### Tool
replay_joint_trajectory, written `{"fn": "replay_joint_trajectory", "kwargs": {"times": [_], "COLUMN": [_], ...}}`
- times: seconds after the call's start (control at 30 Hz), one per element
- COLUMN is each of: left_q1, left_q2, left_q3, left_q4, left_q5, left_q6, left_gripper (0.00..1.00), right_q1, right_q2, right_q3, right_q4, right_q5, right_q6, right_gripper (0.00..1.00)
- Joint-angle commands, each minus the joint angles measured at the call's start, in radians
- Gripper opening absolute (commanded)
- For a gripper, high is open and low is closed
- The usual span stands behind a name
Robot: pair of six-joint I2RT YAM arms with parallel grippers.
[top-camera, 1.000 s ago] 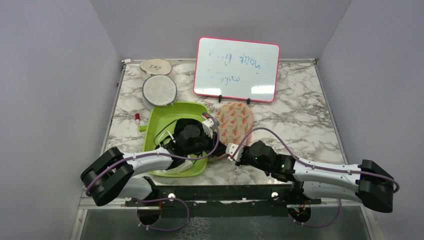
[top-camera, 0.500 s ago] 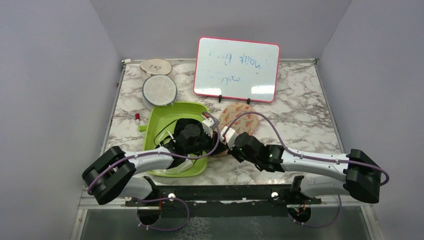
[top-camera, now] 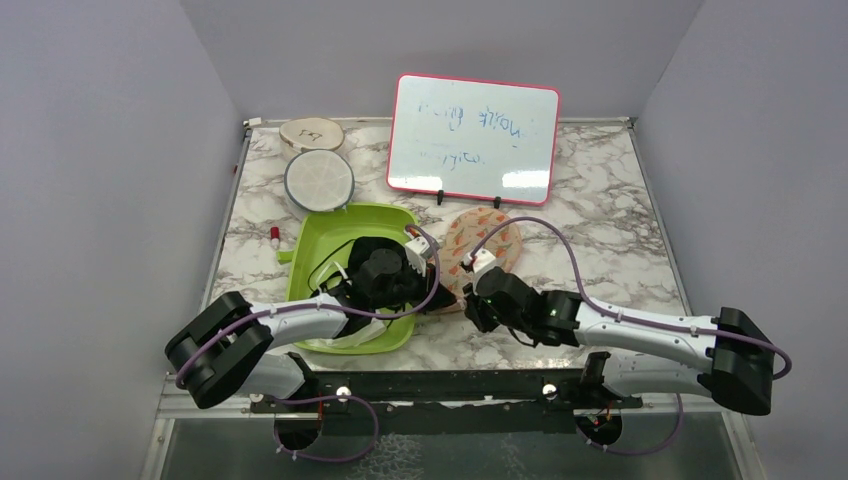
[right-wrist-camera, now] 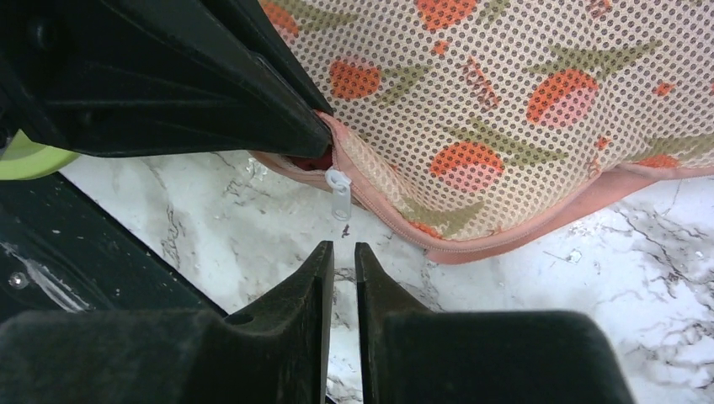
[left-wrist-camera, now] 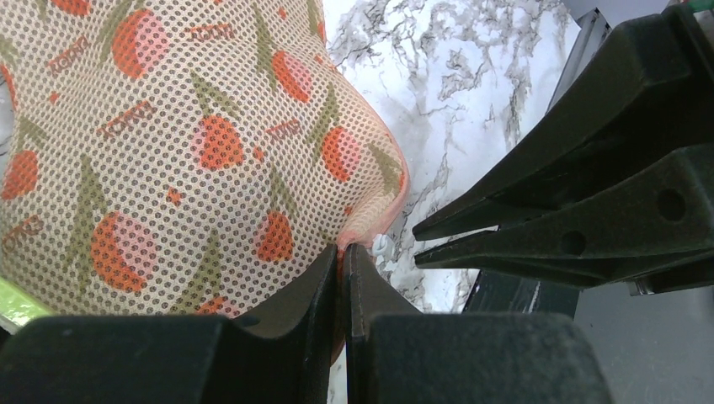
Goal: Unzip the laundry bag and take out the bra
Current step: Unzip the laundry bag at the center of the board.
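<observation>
The laundry bag (top-camera: 484,243) lies flat on the marble right of the green tub, peach mesh with orange and green prints (left-wrist-camera: 210,143) (right-wrist-camera: 505,109). My left gripper (left-wrist-camera: 343,250) is shut on the pink trim at the bag's near end (top-camera: 436,292). A small white zipper pull (right-wrist-camera: 340,194) hangs from that trim beside the left fingers. My right gripper (right-wrist-camera: 343,246) hovers just short of the pull, its jaws a narrow gap apart with nothing between them (top-camera: 468,300) (left-wrist-camera: 418,247). The bra is hidden.
The green tub (top-camera: 330,225) holds a black garment (top-camera: 375,270) and white cloth (top-camera: 360,338) under the left arm. A whiteboard (top-camera: 472,138) stands at the back. A white mesh disc (top-camera: 319,180), a wooden disc (top-camera: 311,132) and a small marker (top-camera: 272,236) lie at the left.
The right arm swung in toward the bag's near end, then drew back a little. Its jaws closed and have parted slightly again. The left gripper kept its hold.
</observation>
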State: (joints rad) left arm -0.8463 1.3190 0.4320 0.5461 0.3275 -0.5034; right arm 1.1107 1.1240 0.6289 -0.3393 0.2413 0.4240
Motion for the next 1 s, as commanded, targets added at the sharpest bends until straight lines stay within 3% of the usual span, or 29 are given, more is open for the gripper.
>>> {"fn": "replay_joint_trajectory", "kwargs": {"times": [0.0,0.27,0.43,0.97], "left_q1": [0.002,0.002,0.002,0.002], "left_q2": [0.008,0.012,0.020,0.007], "left_q3": [0.018,0.021,0.026,0.016], "left_q4": [0.029,0.029,0.029,0.029], "left_q5": [0.030,0.041,0.048,0.054], "left_q6": [-0.016,-0.020,-0.021,-0.027], "left_gripper": [0.00,0.00,0.00,0.00], "right_q1": [0.001,0.001,0.001,-0.028], "right_q2": [-0.017,-0.033,-0.026,0.034], "right_q3": [-0.019,-0.068,-0.066,-0.038], "right_q4": [0.064,0.152,0.157,0.177], "right_q5": [-0.009,0.034,0.088,0.091], "right_q6": [0.098,0.190,0.248,0.300], "right_gripper": [0.15,0.36,0.41,0.33]}}
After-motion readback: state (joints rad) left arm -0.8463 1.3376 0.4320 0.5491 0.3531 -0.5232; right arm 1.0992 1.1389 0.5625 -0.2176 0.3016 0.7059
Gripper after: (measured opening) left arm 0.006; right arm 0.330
